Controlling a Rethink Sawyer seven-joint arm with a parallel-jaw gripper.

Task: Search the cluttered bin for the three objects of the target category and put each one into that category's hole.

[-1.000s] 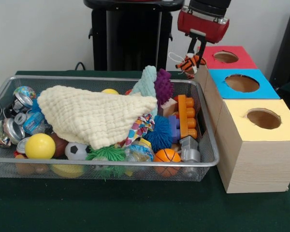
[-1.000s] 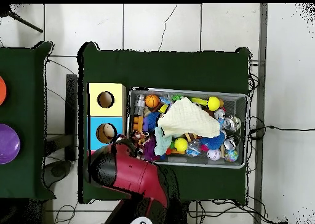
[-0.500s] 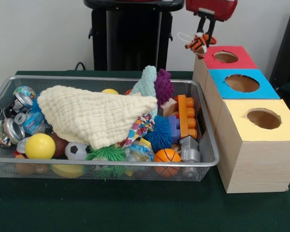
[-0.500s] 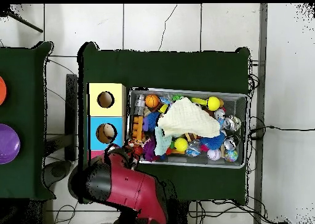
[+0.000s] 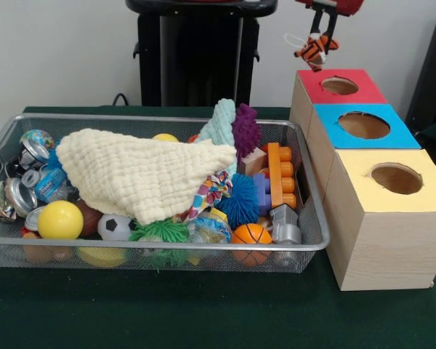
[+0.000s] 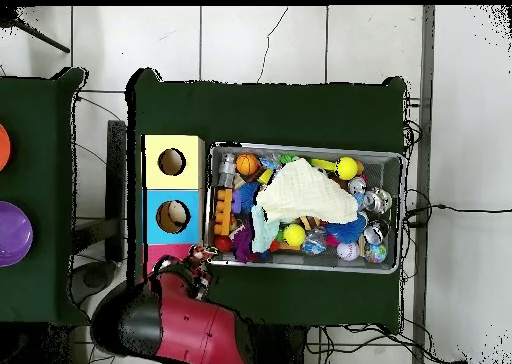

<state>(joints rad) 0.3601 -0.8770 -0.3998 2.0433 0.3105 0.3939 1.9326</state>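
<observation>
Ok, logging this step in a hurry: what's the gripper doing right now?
Gripper: closed on a small orange striped tiger toy, held in the air beside the red-topped box.

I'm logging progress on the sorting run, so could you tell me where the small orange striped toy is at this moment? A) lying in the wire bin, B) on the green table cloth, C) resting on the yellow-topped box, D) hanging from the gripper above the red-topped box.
D: the orange striped toy hangs from the gripper just above the red-topped box, clear of the wire bin.
</observation>
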